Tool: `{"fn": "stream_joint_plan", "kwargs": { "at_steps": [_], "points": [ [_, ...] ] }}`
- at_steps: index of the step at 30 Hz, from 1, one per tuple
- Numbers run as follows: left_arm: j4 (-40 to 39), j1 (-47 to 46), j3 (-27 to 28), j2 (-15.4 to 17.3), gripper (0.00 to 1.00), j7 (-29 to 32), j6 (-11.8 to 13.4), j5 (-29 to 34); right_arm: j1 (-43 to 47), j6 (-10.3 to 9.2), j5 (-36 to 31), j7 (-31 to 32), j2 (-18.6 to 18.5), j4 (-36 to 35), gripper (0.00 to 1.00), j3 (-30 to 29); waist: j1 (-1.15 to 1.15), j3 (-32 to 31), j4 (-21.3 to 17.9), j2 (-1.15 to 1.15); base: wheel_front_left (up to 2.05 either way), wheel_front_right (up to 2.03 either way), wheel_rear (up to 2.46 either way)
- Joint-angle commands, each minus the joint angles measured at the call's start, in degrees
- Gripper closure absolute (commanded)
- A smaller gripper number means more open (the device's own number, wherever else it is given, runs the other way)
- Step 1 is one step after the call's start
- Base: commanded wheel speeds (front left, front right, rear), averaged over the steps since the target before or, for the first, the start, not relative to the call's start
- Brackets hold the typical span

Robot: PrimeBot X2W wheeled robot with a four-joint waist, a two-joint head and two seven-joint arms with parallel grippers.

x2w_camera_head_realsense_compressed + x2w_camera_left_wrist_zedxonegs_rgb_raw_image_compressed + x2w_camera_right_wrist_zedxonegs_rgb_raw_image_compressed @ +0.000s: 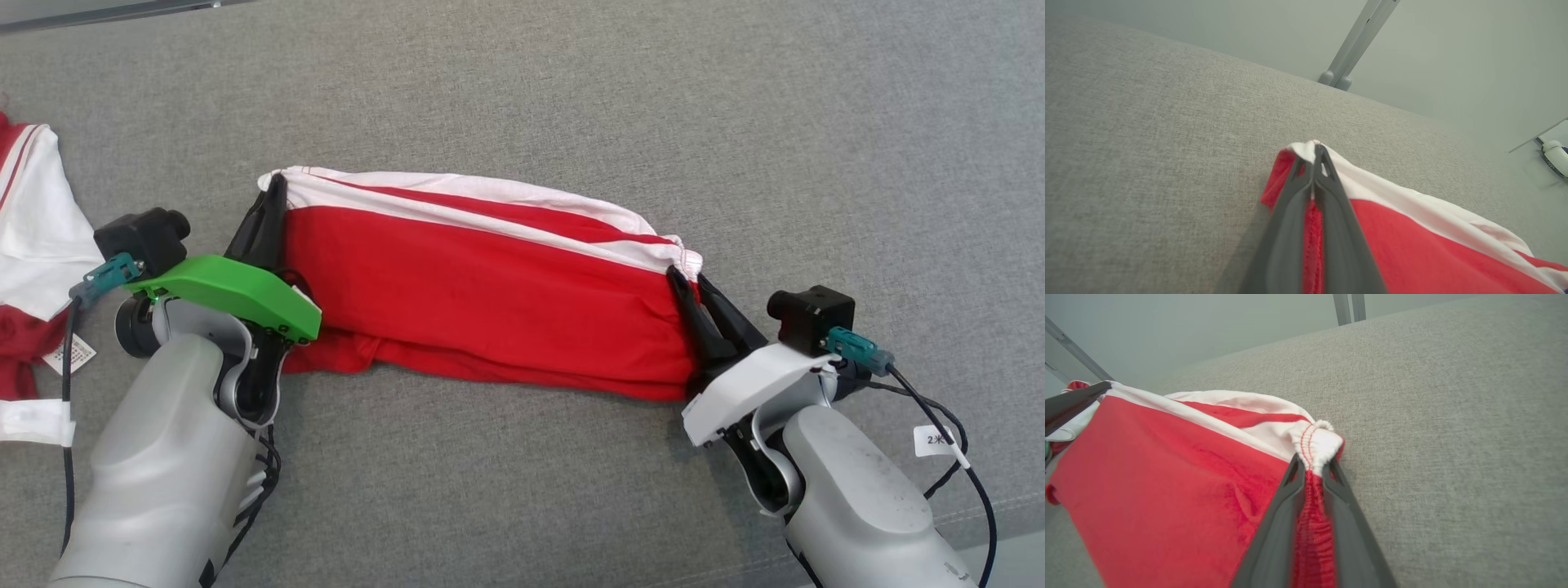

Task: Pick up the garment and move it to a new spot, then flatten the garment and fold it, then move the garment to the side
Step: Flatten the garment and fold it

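The garment (490, 286) is red with white bands and lies folded in a long strip across the grey fabric surface (620, 98). My left gripper (274, 189) is shut on the garment's far left corner, and in the left wrist view its tips (1318, 149) pinch the white edge of the garment (1412, 232). My right gripper (687, 282) grips the gathered elastic corner at the right end. In the right wrist view, the right gripper (1314, 463) holds a bunch of the garment (1167, 477) between narrowly parted fingers. The cloth between the two grippers is fairly taut.
Another red and white piece of clothing (33, 245) with a label lies at the far left edge. The grey surface's far edge (106, 16) runs along the top left. A grey metal post (1355, 45) stands beyond it. Cables (955, 433) hang by my right wrist.
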Motion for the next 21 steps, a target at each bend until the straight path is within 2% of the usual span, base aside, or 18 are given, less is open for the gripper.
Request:
{"fn": "stream_joint_plan", "kwargs": {
  "at_steps": [1,2,3,14,21],
  "points": [
    [0.6,-1.2,0.4,0.3,0.51,0.0,0.0,0.4,-0.5,-0.08,-0.6,-0.2,0.1,-0.3,0.46,-0.4,0.00,0.0,0.1,0.00,0.00,0.00,0.00],
    [1.2,-1.3,0.1,0.2,0.01,0.0,0.0,0.5,-0.5,-0.08,-0.8,-0.2,0.2,-0.4,0.21,-0.7,0.00,0.0,0.2,0.00,0.00,0.00,0.00],
    [1.7,-1.5,-0.3,0.0,0.00,0.0,0.0,0.7,-0.4,-0.08,-1.0,-0.2,0.3,-0.5,0.00,-1.1,0.00,-0.1,0.2,0.00,0.00,0.00,0.00],
    [2.1,-2.2,-3.3,-0.7,0.00,0.0,0.0,0.6,2.0,-0.08,-2.8,-0.2,0.7,-2.1,0.00,-4.0,0.00,-1.5,1.4,0.00,0.00,0.00,0.00],
    [-0.9,0.6,-4.1,0.8,0.00,0.0,0.0,0.8,4.7,-0.08,-4.3,-0.2,0.2,-4.3,0.00,-8.0,0.00,-3.5,2.0,0.00,0.00,0.00,0.00]
  ]
}}
